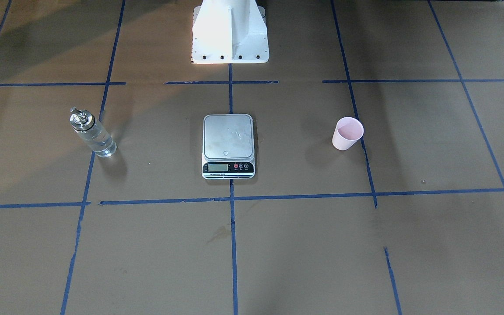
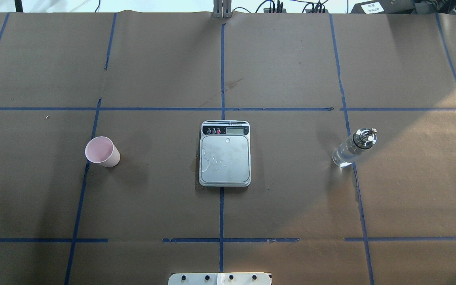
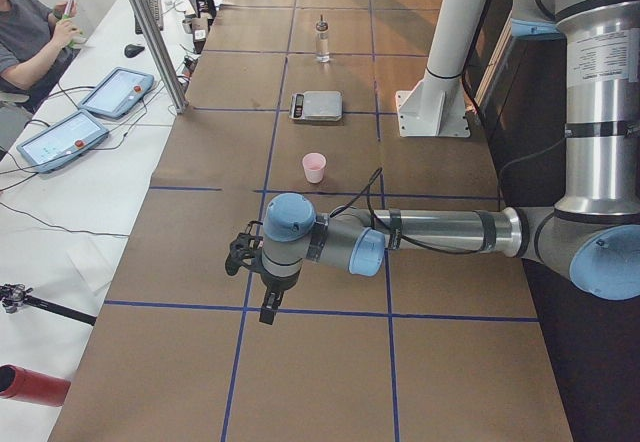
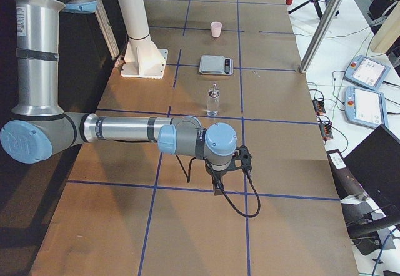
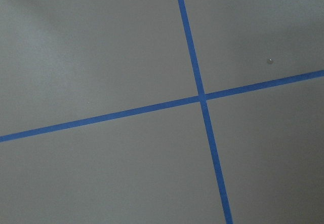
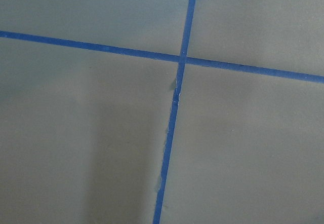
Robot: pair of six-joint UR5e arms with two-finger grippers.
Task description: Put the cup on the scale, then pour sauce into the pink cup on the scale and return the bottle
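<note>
The pale pink cup [image 1: 347,133] stands upright on the brown paper, apart from the scale [image 1: 228,145], on the robot's left [image 2: 102,151]. The scale's silver platform [image 2: 225,158] is bare except for a few wet spots. The clear glass bottle [image 1: 92,132] with a silver collar and spout stands upright on the robot's right [image 2: 352,147], with clear sauce inside. The left gripper [image 3: 268,307] hangs over the table's near end, well short of the cup [image 3: 314,167]. The right gripper [image 4: 215,185] hangs well short of the bottle [image 4: 213,101]. I cannot tell whether either is open or shut. Both wrist views show only paper and blue tape.
The white robot pedestal [image 1: 230,35] stands behind the scale. Blue tape lines [image 2: 222,95] grid the brown paper. An operator [image 3: 30,32] sits beside the table with tablets [image 3: 60,137]. Two tablets [image 4: 365,95] lie on the side desk.
</note>
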